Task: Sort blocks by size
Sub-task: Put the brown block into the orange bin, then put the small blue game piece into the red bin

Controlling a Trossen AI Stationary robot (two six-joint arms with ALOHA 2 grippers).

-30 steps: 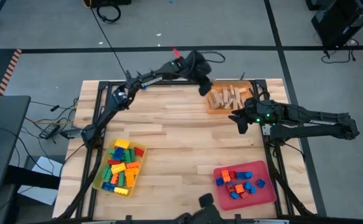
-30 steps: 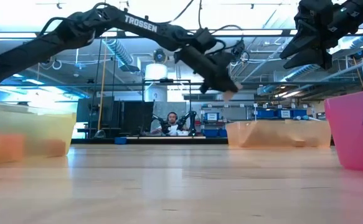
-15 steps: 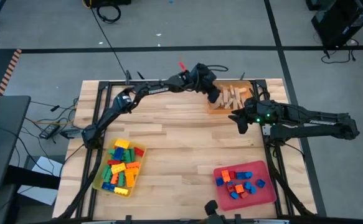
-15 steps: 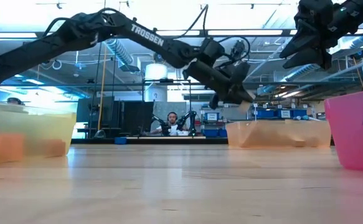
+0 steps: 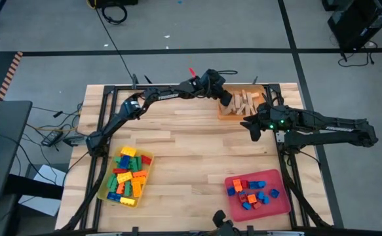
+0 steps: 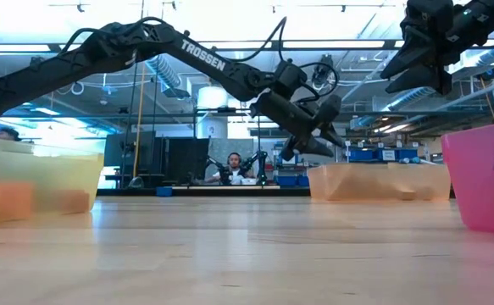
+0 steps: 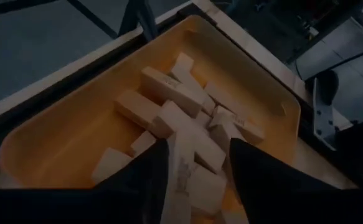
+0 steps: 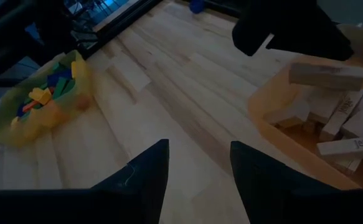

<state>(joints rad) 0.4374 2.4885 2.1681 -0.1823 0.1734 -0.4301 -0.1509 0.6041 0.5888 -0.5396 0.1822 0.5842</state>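
Note:
Tan wooden blocks (image 7: 187, 106) lie piled in an orange tray (image 5: 225, 113) at the table's far right. My left gripper (image 5: 227, 99) reaches over that tray's left end, slanting down, with its fingers open (image 7: 197, 146). One tan block (image 7: 180, 165) stands between the fingers, close to one of them. Coloured bricks (image 5: 128, 176) fill a yellow tray at the near left. Blue, red and orange bricks (image 5: 251, 193) sit in a red tray at the near right. My right gripper (image 5: 248, 124) hangs open above the table, just nearer than the orange tray. My left gripper has a tan block (image 7: 181, 180) between its open fingers, close against one finger (image 7: 156, 174), with a clear gap to the other finger. The block's far end lies among the pile in the tray. Whether that finger touches the block, I cannot tell.
Bare wood (image 5: 191, 137) lies in the table's middle between the three trays. A black frame rail (image 5: 177, 88) runs along the far edge. A person sits at a desk in the room beyond the table (image 6: 234, 165).
My left gripper has gone down and toward the table's right, from beside the orange tray to over its left end. It has rolled about its own axis and opened. The tan block it carried at its fingertips has come down onto the pile.

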